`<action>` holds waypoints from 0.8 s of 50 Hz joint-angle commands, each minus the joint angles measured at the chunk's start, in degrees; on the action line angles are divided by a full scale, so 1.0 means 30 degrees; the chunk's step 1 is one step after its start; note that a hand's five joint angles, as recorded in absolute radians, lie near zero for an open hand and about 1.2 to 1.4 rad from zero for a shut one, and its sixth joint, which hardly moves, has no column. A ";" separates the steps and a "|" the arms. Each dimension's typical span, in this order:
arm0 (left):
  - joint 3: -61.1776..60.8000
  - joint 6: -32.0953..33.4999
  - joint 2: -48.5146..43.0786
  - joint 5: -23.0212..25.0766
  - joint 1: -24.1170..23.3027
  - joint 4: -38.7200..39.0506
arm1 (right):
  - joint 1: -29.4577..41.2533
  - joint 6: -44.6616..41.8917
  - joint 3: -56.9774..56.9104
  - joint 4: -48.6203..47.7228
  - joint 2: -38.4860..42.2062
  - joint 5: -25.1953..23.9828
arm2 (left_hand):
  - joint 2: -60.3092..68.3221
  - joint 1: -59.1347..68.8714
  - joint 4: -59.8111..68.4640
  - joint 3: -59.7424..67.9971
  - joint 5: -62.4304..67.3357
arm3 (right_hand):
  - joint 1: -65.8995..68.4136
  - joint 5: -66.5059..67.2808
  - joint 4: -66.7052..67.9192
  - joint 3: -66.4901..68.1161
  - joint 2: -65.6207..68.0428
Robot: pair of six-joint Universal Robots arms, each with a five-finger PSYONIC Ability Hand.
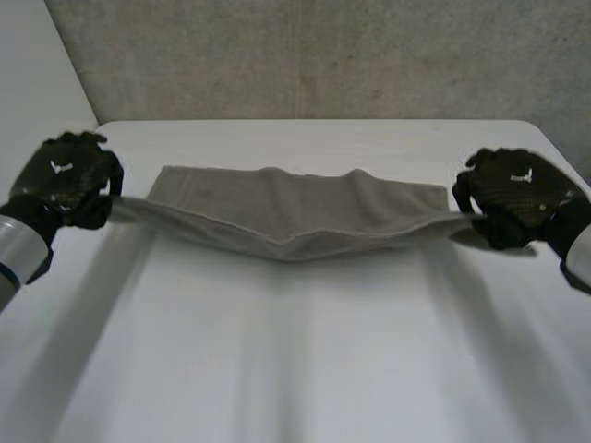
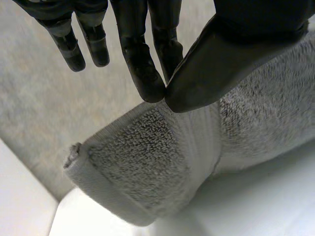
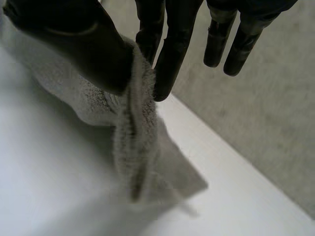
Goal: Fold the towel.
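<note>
in your left wrist view, the fingers of the left hand are clamped on the towel. two of them press one end of the cloth against the thumb, and the others hang straight and free beside the pinch. just below the pinch, a hemmed corner of the towel droops, with its looped pile showing.

in your right wrist view, the fingers of the right hand are clamped on the opposite end. the thumb and the nearest fingers squeeze the cloth between them, bunching it into a narrow ridge. the remaining fingers stand straight, clear of the cloth. a loose corner hangs below the pinch, toward the white worktop.

from the head view, you have the towel strung between the two hands, which are well apart, one at each end. the edge they hold is raised at both ends and sags lowest in the middle. you cannot tell whether that low point touches the worktop. the rest of the towel lies flat on the far half of the worktop, behind the lifted edge. a rough grey wall rises beyond the worktop's far edge.
</note>
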 commanded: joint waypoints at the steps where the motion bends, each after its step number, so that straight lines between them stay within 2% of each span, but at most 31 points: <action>1: 0.0513 -0.2133 0.0755 0.0582 -0.0004 -0.0350 | 0.0080 -0.1552 -0.1857 0.1400 0.1879 0.0180 | 0.0863 0.2005 -0.1254 -0.1098 0.1180 | 0.1539 0.1143 -0.1450 -0.0997 0.1660; 2: 0.0601 -0.2076 0.0231 0.0611 -0.0033 -0.0350 | 0.0197 -0.2721 -0.2384 0.1839 0.3021 0.0706 | 0.0863 0.2005 -0.1254 -0.1098 0.1180 | 0.1539 0.1143 -0.1450 -0.0997 0.1660; 3: 0.0602 -0.2075 0.0225 0.0611 -0.0034 -0.0350 | 0.0198 -0.2733 -0.2389 0.1843 0.3032 0.0711 | 0.0863 0.2005 -0.1254 -0.1098 0.1180 | 0.1539 0.1143 -0.1450 -0.0997 0.1660; 5: 0.1155 -0.2046 -0.1727 0.0582 -0.0179 -0.0437 | 0.0518 -0.5182 -0.3671 0.2485 0.5132 0.1964 | 0.0863 0.2005 -0.1254 -0.1098 0.1180 | 0.1539 0.1143 -0.1450 -0.0997 0.1660; 6: 0.1159 -0.2046 -0.1737 0.0582 -0.0180 -0.0438 | 0.0520 -0.5194 -0.3678 0.2488 0.5142 0.1971 | 0.0863 0.2005 -0.1254 -0.1098 0.1180 | 0.1539 0.1143 -0.1450 -0.0997 0.1660; 7: 0.1623 -0.2046 -0.2782 0.0437 -0.0238 -0.0525 | 0.0839 -0.6151 -0.4490 0.2633 0.6215 0.2754 | 0.0863 0.2005 -0.1254 -0.1098 0.1180 | 0.1539 0.1143 -0.1450 -0.0997 0.1660; 8: 0.1627 -0.2046 -0.2792 0.0435 -0.0239 -0.0525 | 0.0842 -0.6161 -0.4498 0.2634 0.6226 0.2762 | 0.0863 0.2005 -0.1254 -0.1098 0.1180 | 0.1539 0.1143 -0.1450 -0.0997 0.1660; 11: 0.3320 -0.1872 -0.5479 0.0348 -0.0413 -0.1022 | 0.2157 -0.7302 -0.6952 0.2606 0.8798 0.4984 | 0.0863 0.2005 -0.1254 -0.1098 0.1180 | 0.1539 0.1143 -0.1450 -0.0997 0.1660; 14: 0.4784 -0.1550 -0.6974 0.0260 -0.0939 -0.1257 | 0.2569 -0.7333 -0.8563 0.2255 0.9708 0.5836 | 0.0863 0.2005 -0.1254 -0.1098 0.1180 | 0.1539 0.1143 -0.1450 -0.0997 0.1660; 17: 0.5612 -0.1402 -0.7655 0.0055 -0.1235 -0.1287 | 0.2629 -0.7245 -0.9332 0.1960 1.0034 0.5897 | 0.0863 0.2005 -0.1254 -0.1098 0.1180 | 0.1539 0.1143 -0.1450 -0.0997 0.1660; 22: 0.9147 -0.1168 -0.9380 -0.1758 -0.2171 -0.1433 | 0.3623 -0.7128 -1.1671 -0.0026 1.0765 0.5839 | 0.0863 0.2005 -0.1254 -0.1098 0.1180 | 0.1539 0.1143 -0.1450 -0.0997 0.1660; 29: 1.3662 -0.1167 -1.1226 -0.2201 -0.2524 -0.1843 | 0.3743 -0.7128 -1.4192 -0.1438 1.2580 0.5604 | 0.0863 0.2005 -0.1254 -0.1098 0.1180 | 0.1539 0.1143 -0.1450 -0.0997 0.1660; 36: 1.4168 -0.1167 -1.1582 -0.2172 -0.2553 -0.1990 | 0.3743 -0.7157 -1.4080 -0.1497 1.2789 0.5516 | 0.0863 0.2005 -0.1254 -0.1098 0.1180 | 0.1539 0.1143 -0.1450 -0.0997 0.1660; 40: 1.3058 -0.1167 -1.0940 -0.2084 -0.2583 -0.1932 | 0.3801 -0.7128 -1.2561 -0.1497 1.1944 0.5311 | 0.0863 0.2005 -0.1254 -0.1098 0.1180 | 0.1539 0.1143 -0.1450 -0.0997 0.1660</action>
